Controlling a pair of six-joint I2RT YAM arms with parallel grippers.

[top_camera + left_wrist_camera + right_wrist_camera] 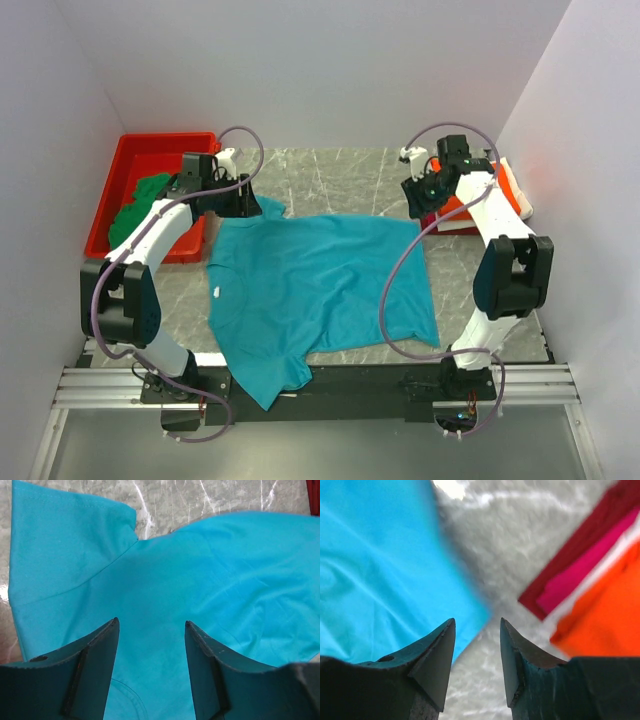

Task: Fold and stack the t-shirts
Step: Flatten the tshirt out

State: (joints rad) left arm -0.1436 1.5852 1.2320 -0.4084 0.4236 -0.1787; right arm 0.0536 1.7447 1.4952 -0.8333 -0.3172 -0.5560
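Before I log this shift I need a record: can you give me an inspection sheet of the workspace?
Surface: grey marbled table.
Job's things: teal t-shirt spread out, unfolded; folded stack at right; dark green t-shirt bunched in the bin.
Clutter: red bin at far left.
Grippers: left gripper jaws open over the teal t-shirt; right gripper jaws open over the table by its edge.
Cables: purple cable loops across the shirt's right side.
Surroundings: white walls.

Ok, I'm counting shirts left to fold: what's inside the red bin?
A crumpled dark green t-shirt lies in the red bin. The left arm covers part of it, so anything beneath the arm or shirt is hidden.
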